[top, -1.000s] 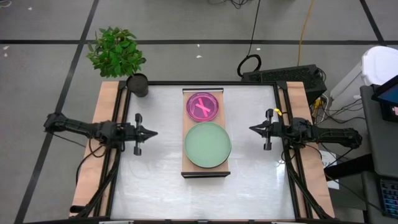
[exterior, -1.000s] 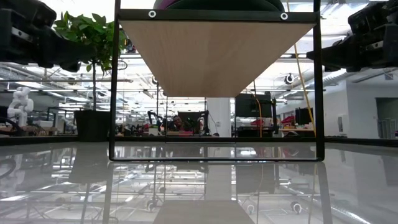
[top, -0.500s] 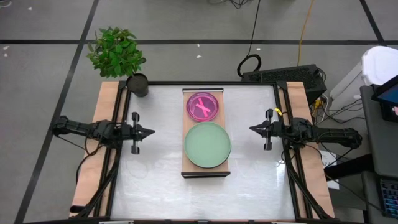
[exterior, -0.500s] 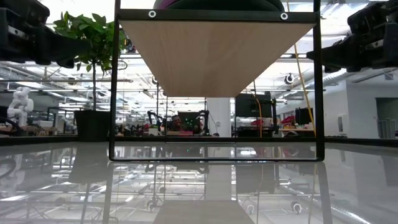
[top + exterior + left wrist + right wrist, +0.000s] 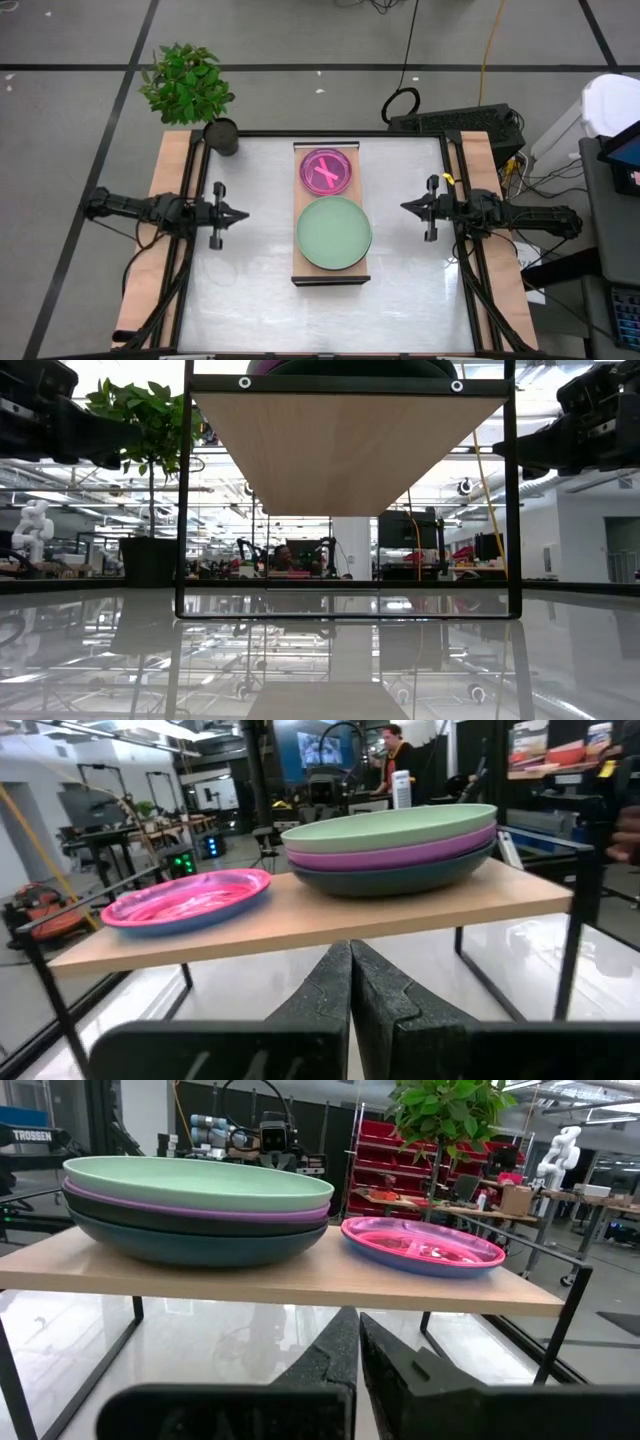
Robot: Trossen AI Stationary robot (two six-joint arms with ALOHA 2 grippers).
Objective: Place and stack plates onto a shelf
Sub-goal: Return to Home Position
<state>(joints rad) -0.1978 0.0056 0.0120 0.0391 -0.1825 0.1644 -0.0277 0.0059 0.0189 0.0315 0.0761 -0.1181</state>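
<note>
The light-wood shelf (image 5: 331, 277) stands on a black frame in the middle of the table. On its near part rests a stack of large plates, pale sage-green (image 5: 334, 232) on top, purple and dark teal beneath (image 5: 395, 855). On its far part lies a pink plate (image 5: 326, 171) over a bluish one (image 5: 425, 1248). My left gripper (image 5: 245, 213) is shut and points level at the shelf from the table's left side. My right gripper (image 5: 404, 207) is shut and points level at the shelf from the right. Both hold nothing and stand apart from the shelf.
A potted green plant (image 5: 186, 82) stands at the table's far left corner. Wooden rails (image 5: 172, 180) run along both sides of the table. The shelf's black legs (image 5: 181, 500) stand on the glossy tabletop, with open surface left and right of them.
My left arm has drawn back a little toward the table's left edge and then kept still, its gripper shut throughout. The plates and the shelf have not moved.
</note>
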